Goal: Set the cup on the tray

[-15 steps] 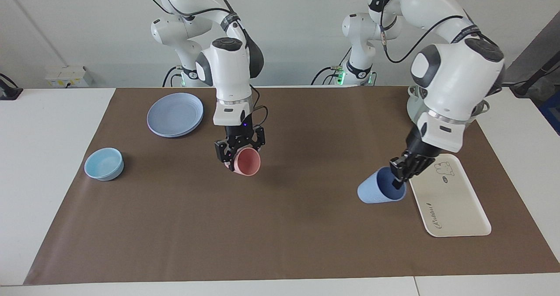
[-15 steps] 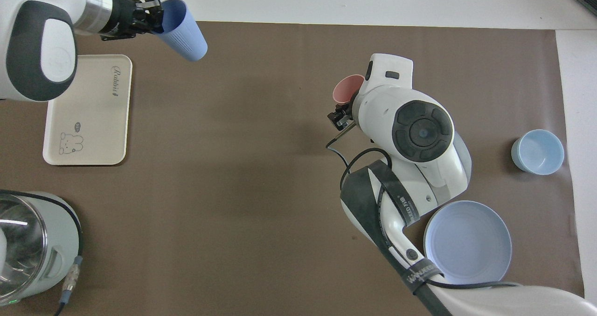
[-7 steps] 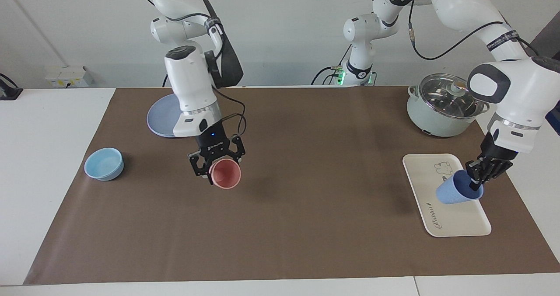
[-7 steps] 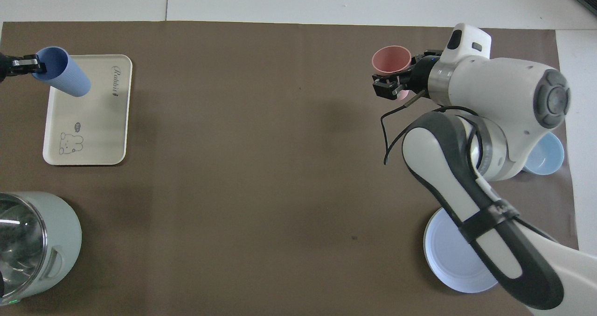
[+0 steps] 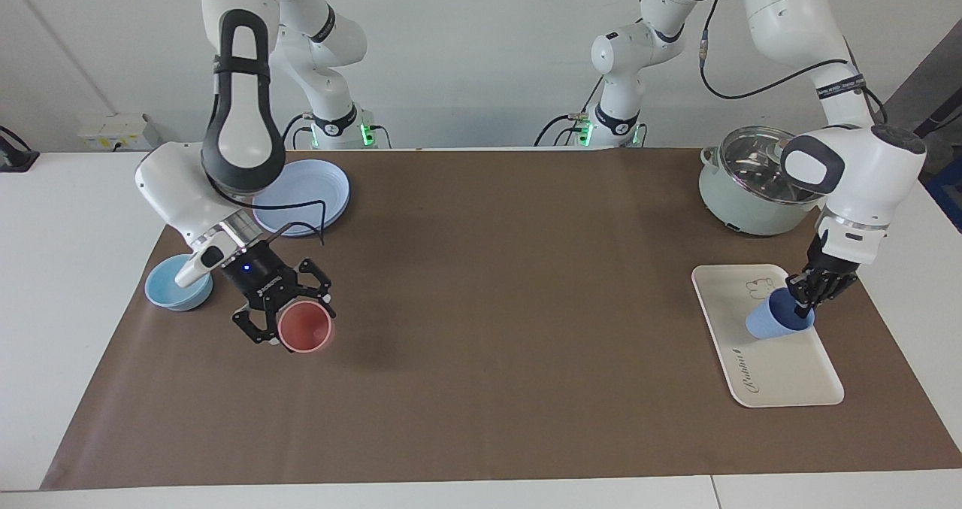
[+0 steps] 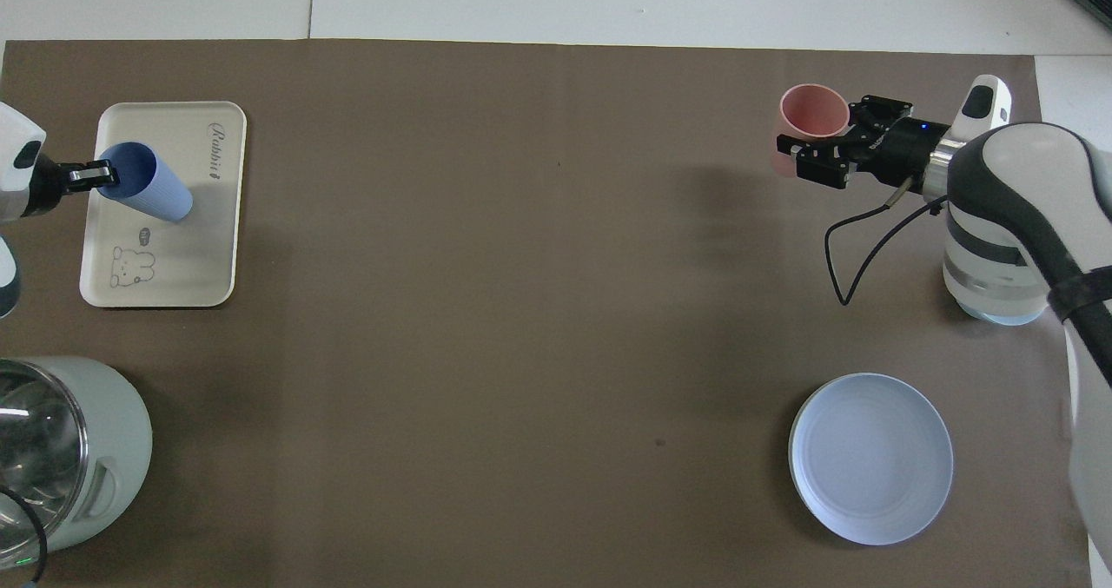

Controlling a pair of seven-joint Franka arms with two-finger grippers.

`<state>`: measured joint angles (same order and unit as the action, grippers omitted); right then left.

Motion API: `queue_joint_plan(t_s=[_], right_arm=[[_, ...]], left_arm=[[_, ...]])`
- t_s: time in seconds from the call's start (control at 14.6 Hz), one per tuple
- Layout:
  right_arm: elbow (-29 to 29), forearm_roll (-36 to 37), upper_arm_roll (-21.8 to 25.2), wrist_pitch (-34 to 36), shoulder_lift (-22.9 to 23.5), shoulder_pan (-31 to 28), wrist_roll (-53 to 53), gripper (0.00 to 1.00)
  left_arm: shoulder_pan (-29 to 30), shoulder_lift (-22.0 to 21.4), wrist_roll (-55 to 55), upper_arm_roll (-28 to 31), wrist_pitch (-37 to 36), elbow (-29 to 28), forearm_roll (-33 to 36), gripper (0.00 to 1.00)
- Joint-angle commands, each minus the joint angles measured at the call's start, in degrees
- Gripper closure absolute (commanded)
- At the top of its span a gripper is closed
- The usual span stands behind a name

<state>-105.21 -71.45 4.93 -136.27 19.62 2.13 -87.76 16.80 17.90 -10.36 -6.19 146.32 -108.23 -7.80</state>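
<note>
Facing view: my left tool pinches the rim of the cup, one finger inside the mouth and one outside, which is why the cup hangs tilted instead of upright. It sits over the tray, toward the bear-drawing end, at about four o'clock from the middle of the tabletop; its base looks at or just above the tray floor, and I cannot tell whether it touches. I judge the rim grip is there so I can lower the base down and let go upward. My right tool is pressed onto the pink cup, held up over the tabletop at about eight o'clock, beside the light-blue bowl; this arm is not part of the tray job.

Overhead view: the left tool comes in from the table's edge, so the cup leans with its mouth toward that edge and its base toward the tray's middle. The cup is periwinkle blue, tapered, with a finely ribbed outer wall and a darker inside. The right tool grips the pink cup at about two o'clock.
</note>
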Motion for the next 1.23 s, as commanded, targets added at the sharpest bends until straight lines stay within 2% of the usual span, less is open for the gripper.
queue_joint_plan(t_s=[0.0, 0.07, 0.14, 0.21, 0.27, 0.48, 0.75, 0.82, 1.03, 1.1, 1.16], right_arm=[[1.32, -6.41, -0.97, 7.30, 4.18, -6.06, -11.95, 1.00], [1.84, -6.86, -0.89, 9.07, 5.33, -7.30, -15.47, 1.00], [1.85, -6.95, -0.88, 9.70, 5.69, -7.57, -17.68, 1.00], [1.59, -6.87, -0.88, 10.31, 6.13, -8.10, -19.88, 1.00], [1.50, -6.86, -0.88, 11.88, 6.92, -9.32, -23.03, 1.00], [1.50, -7.04, -0.97, 15.06, 8.33, -11.44, -26.58, 1.00], [0.36, -9.94, -0.97, 14.01, 8.51, -10.48, -28.77, 1.00], [0.18, -9.94, -0.89, 14.10, 8.42, -10.48, -29.04, 1.00], [-1.58, -10.12, -0.88, 13.75, 7.89, -10.48, -31.67, 1.00], [-1.84, -10.20, -0.97, 13.40, 7.89, -10.48, -32.29, 0.95], [-1.84, -10.29, -0.97, 13.48, 7.89, -10.48, -32.21, 0.53]], left_arm=[[-0.10, -1.12, -1.24, -0.22, 1.78, -1.72, -3.00, 1.00], [-0.10, -1.12, -1.59, -0.22, 1.78, -1.81, -3.01, 1.00], [-0.18, -1.12, -2.03, -0.14, 1.78, -1.90, -3.01, 0.77], [-0.36, -1.12, -2.47, -0.13, 1.78, -1.90, -3.01, 0.25], [-0.36, -1.12, -4.21, -0.13, 1.60, -1.90, -3.01, 0.01], [-0.80, -1.03, -9.68, -0.05, -1.37, 0.11, -3.01, 0.00], [-4.57, -1.20, -3.29, 0.30, -17.96, 11.08, -2.13, 0.00], [-6.41, -1.38, -0.22, 0.39, -21.65, 12.94, -0.82, 0.00], [-13.16, -1.73, 11.64, 0.22, -32.37, 17.77, 10.67, 0.00], [-15.89, -1.73, 15.77, 0.22, -36.67, 19.96, 12.18, 0.00], [-18.09, -1.73, 19.29, 0.22, -40.20, 21.64, 12.55, 0.00]])
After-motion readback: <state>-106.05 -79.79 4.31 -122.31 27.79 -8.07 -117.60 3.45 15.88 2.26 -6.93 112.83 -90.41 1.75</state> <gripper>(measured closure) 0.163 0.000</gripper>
